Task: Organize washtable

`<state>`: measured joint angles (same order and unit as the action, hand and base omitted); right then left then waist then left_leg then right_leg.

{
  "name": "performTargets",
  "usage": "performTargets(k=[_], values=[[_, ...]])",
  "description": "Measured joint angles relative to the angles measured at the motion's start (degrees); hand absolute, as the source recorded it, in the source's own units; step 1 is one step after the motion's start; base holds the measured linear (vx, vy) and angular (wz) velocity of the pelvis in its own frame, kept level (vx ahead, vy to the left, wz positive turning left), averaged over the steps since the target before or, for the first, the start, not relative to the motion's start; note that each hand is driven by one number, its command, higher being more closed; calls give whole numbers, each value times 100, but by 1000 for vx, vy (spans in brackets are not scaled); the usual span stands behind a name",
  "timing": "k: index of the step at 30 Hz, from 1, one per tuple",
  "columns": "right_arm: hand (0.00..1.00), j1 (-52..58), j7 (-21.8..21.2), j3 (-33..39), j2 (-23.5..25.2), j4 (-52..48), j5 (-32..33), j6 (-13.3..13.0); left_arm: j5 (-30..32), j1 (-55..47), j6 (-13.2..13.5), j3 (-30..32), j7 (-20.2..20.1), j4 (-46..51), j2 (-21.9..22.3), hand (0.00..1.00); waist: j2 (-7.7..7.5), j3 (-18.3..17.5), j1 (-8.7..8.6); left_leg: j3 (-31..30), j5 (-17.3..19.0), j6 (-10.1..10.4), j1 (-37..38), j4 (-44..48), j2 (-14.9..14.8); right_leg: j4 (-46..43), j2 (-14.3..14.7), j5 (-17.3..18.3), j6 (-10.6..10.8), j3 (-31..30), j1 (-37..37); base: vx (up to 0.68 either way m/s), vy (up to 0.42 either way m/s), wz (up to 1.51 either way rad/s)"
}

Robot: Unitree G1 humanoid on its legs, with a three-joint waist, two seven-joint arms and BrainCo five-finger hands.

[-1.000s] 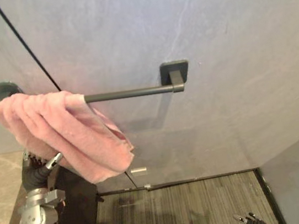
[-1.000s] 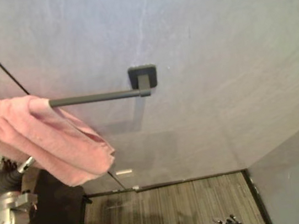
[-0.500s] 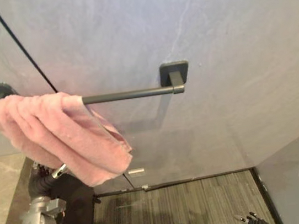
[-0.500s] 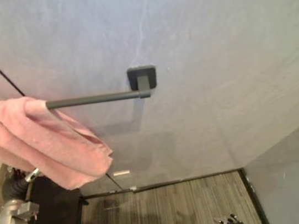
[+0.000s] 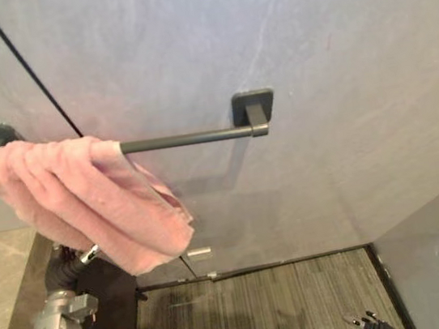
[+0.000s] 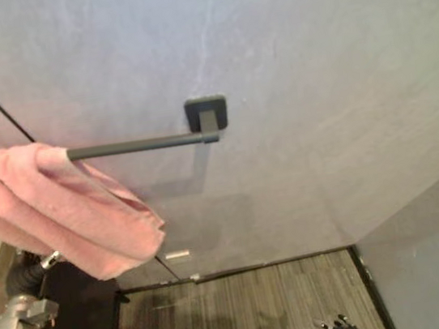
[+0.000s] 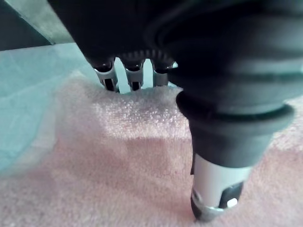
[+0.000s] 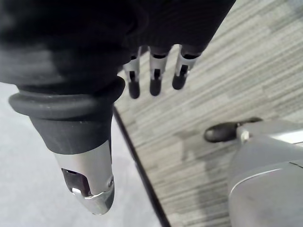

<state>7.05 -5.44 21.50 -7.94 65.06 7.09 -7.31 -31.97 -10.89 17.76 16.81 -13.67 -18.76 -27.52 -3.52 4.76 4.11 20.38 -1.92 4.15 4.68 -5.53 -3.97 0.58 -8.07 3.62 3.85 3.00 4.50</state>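
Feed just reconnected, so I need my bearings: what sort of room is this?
Probably a bathroom: a pink towel hangs over a dark towel bar fixed to a grey stone-look wall.

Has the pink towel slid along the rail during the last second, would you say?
No. The pink towel meets the rail equally far from the right bracket as before.
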Motion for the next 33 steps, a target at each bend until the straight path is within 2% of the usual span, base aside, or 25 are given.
performTargets(k=[10, 20, 21, 24, 28, 30, 32, 33], values=[[0, 8, 1, 52, 4, 3, 6, 0, 60, 345, 16, -40, 252, 2, 1, 100, 35, 8, -5, 15, -2, -2, 0, 0, 0, -28, 0, -1, 1, -2, -18, -2, -3, 0], [0, 6, 33, -18, 2, -212, -52, -5, 53, 344, 27, 14, 243, 23, 1, 100, 99, 8, 5, 24, -3, -3, 7, -1, 0, -31, -1, -1, 0, -9, -17, 0, 0, 0], [0, 38, 49, -102, -1, -416, -44, -4, 53, 343, 27, 62, 242, 30, 1, 100, 102, 7, 2, 30, -2, -3, 6, 0, 0, -32, -1, -2, 0, -17, -24, 0, 0, -6], [0, 119, 96, -608, -147, -1974, 361, -55, 51, 339, 62, 215, 254, 206, 0, 100, 139, 30, 3, 120, -2, -3, 6, 1, 0, -55, -1, -31, 28, -129, -101, -7, -1, -15], [0, -129, 140, -1200, -569, -3938, 741, -349, 54, 335, 136, 213, 248, 690, -2, 100, 164, 38, 27, 276, -3, -4, -6, 4, -10, -128, 6, -85, 112, -322, -269, -48, -7, -25], [0, -220, 46, -1535, -792, -4836, 956, -425, 52, 353, 152, 209, 240, 822, -3, 100, 167, 38, 10, 286, -4, -6, -9, 6, -8, -133, 7, -101, 136, -328, -279, -38, -21, -7], [0, -308, -241, -2070, -1147, -5939, 1277, -609, 51, 372, 155, 153, 233, 1011, -3, 100, 163, 36, 3, 279, -5, -7, -5, 7, -8, -177, 11, -104, 138, -322, -286, 0, 0, 0], [0, -358, -289, -2190, -1216, -6102, 1307, -627, 51, 381, 155, 133, 230, 1024, -3, 100, 163, 36, 5, 275, -4, -8, -5, 7, -7, -190, 11, -105, 138, -320, -292, -35, -17, 0]])
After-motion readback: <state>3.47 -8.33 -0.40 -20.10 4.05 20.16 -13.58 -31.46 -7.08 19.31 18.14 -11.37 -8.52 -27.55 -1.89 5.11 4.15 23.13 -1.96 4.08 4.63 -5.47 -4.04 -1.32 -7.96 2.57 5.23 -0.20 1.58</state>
